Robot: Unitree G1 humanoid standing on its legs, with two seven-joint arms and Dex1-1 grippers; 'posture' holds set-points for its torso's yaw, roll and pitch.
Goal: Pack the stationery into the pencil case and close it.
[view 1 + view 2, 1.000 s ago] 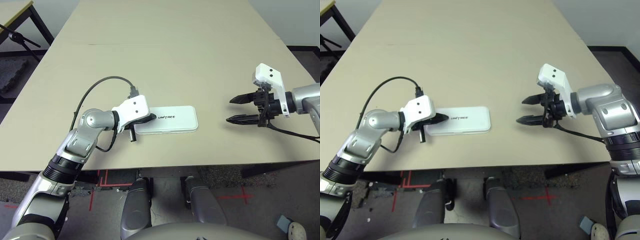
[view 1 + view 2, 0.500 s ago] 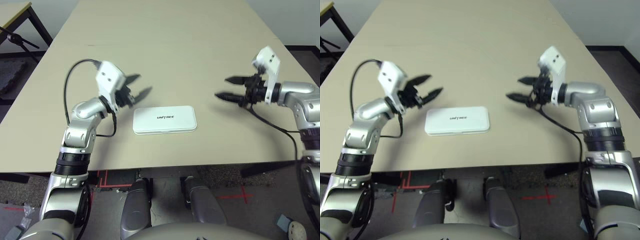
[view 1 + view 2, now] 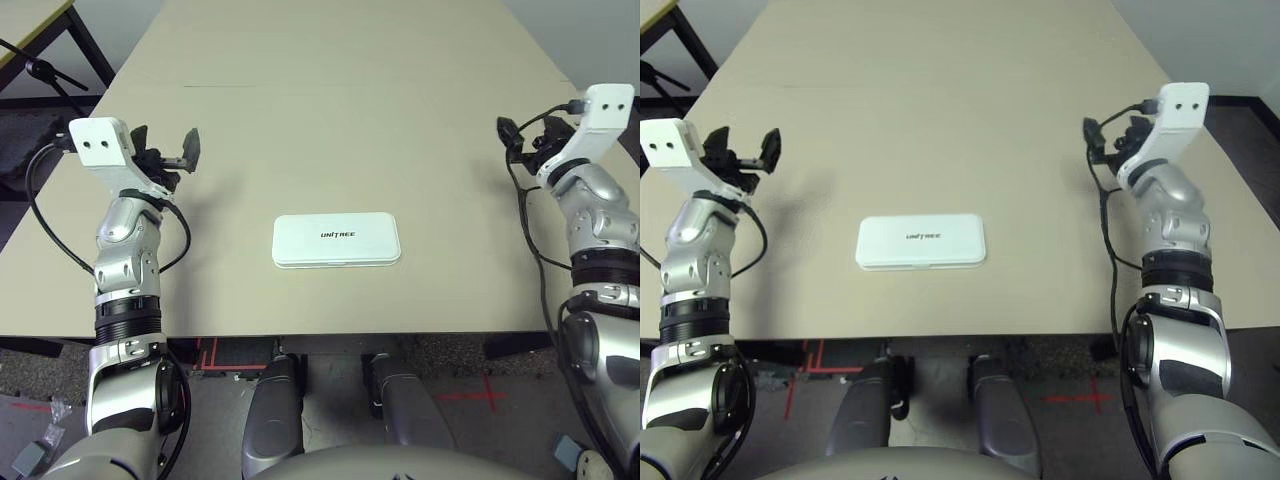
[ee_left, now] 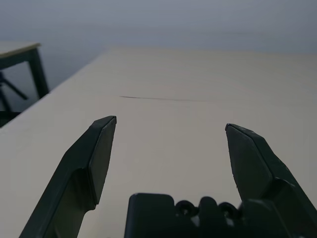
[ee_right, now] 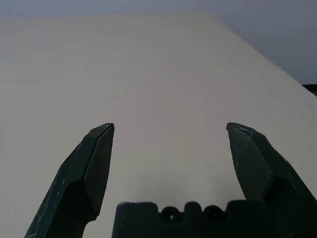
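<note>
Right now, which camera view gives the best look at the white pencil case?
The left eye view: the pencil case lies shut and flat at the table's near middle, whole, with its lid logo visible. The right eye view shows the same. Both wrist views look across bare table, past open gripper fingers, away from the case.

One white pencil case [image 3: 337, 240] lies closed on one beige table [image 3: 340, 110]. Two grippers are raised, the left gripper [image 4: 168, 130] and the right gripper [image 5: 169, 131], both spread wide.

setting: lab or test room | evidence: long beige table [image 3: 330, 120]; red tape marks [image 3: 200, 360] on grey floor; black stand [image 3: 40, 70]
</note>
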